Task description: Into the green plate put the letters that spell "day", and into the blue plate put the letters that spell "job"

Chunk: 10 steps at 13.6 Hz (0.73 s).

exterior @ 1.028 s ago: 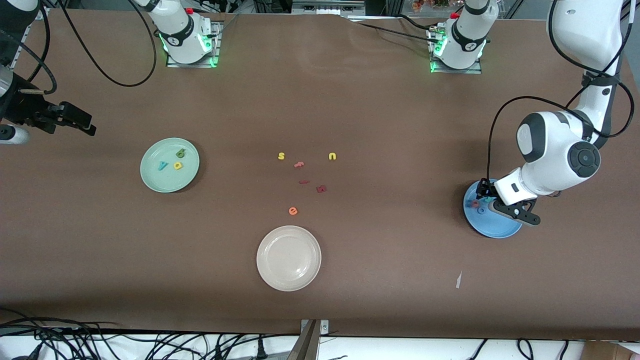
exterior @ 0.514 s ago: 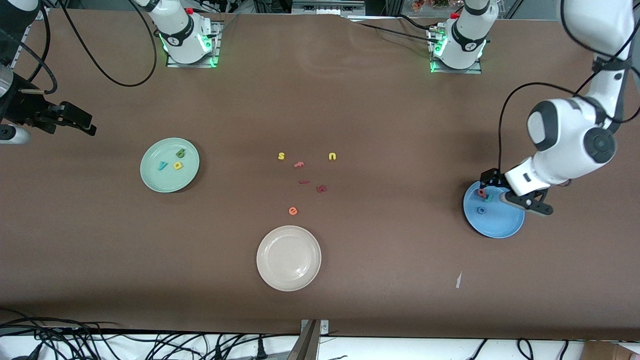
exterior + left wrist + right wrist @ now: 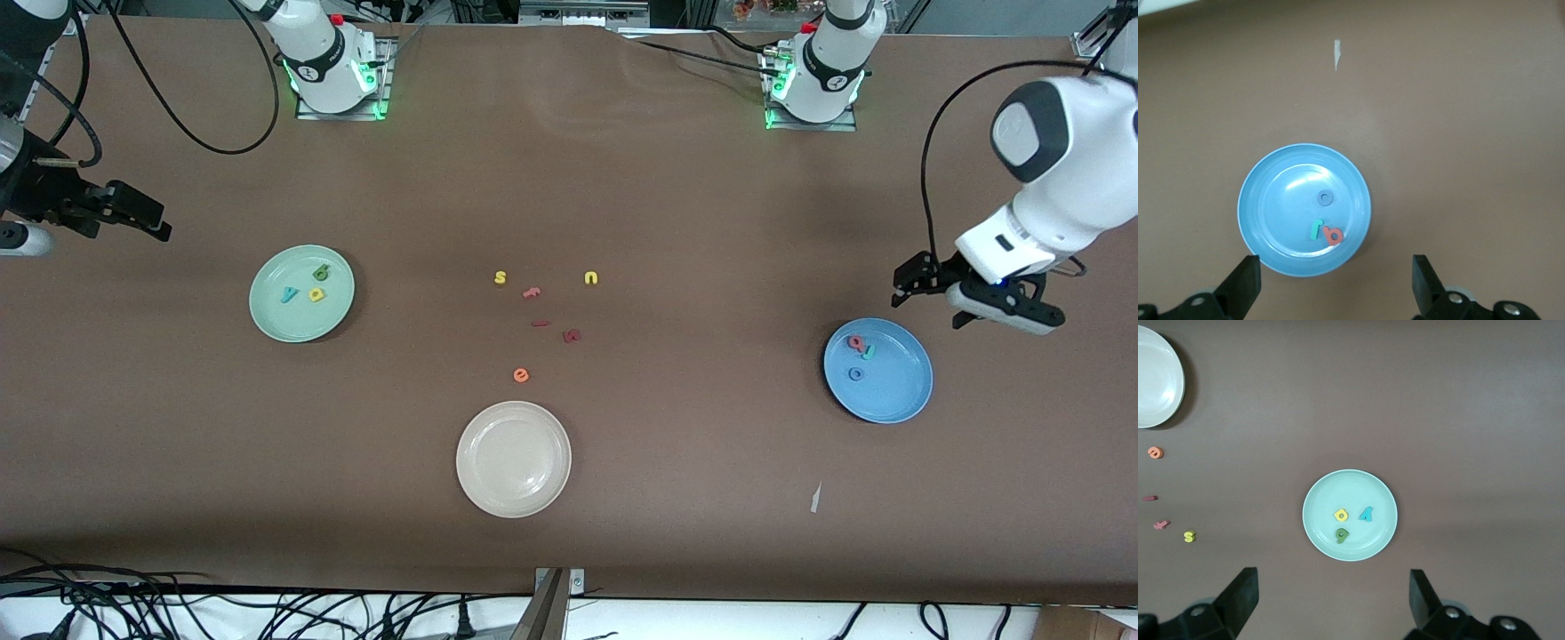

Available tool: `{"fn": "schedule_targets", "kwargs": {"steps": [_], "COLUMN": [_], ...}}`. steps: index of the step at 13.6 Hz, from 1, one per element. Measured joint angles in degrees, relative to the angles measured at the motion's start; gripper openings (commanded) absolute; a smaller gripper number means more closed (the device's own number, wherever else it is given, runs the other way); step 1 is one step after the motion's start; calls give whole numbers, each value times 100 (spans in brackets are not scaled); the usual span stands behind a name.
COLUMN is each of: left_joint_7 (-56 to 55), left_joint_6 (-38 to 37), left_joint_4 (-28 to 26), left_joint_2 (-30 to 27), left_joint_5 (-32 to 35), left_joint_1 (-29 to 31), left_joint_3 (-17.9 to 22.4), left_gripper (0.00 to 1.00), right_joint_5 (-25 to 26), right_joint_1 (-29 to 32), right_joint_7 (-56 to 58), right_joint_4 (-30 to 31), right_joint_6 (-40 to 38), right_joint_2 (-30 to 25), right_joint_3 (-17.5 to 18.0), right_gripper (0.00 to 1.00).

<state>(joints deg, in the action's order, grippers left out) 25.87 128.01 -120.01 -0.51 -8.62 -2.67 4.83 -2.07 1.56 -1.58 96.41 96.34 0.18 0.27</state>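
Observation:
The pale green plate [image 3: 301, 322] holds a yellow letter [image 3: 316, 294], a dark green letter [image 3: 321, 273] and a teal "y" [image 3: 289, 294]. The right wrist view shows the same plate [image 3: 1318, 493]. In the blue plate [image 3: 893, 396] lie a salmon-pink letter [image 3: 855, 341], a teal "j" [image 3: 869, 352] and a blue "o" [image 3: 855, 374]; the left wrist view shows them too, in that plate [image 3: 1271, 193]. My left gripper [image 3: 978, 307] hangs open and empty above the table beside the blue plate. My right gripper [image 3: 138, 213] waits open, high over the right arm's end.
A cream-white plate [image 3: 513, 418] sits nearest the front camera at mid-table. Loose letters lie mid-table: a yellow "s" [image 3: 500, 277], a yellow "u" [image 3: 591, 278], an orange "e" [image 3: 521, 375] and red pieces [image 3: 572, 336]. A white scrap [image 3: 814, 498] lies near the blue plate.
My left gripper opened, let the salmon-pink letter go in the blue plate, then rose and drew off the plate toward the robots' bases. The right arm has not moved.

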Motion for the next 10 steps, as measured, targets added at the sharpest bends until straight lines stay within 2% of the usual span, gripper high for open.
{"fn": "schedule_targets", "kwargs": {"steps": [2,4,7,10], "left_joint_7": [0,-109,-850,-1770], "left_joint_6": [-715,-1513,-2599,-3614], "left_joint_4": [144,529,1314,2011], "left_joint_2": [-399,-661,-748,-666], "left_joint_5": [5,259,650,720], "left_joint_1": [0,1,-5,-20], "left_joint_3": [-6,-36,-376,-715], "left_gripper": [100,100,100,100], "right_joint_5": [0,0,0,0], "right_joint_1": [0,0,-1,-1], "right_joint_7": [0,1,2,3], "right_joint_4": [-1,-1,-1,-1], "right_joint_6": [0,0,-1,-3], "right_joint_2": [0,0,0,0], "right_joint_3": [0,1,13,18], "right_gripper": [100,100,100,100]}}
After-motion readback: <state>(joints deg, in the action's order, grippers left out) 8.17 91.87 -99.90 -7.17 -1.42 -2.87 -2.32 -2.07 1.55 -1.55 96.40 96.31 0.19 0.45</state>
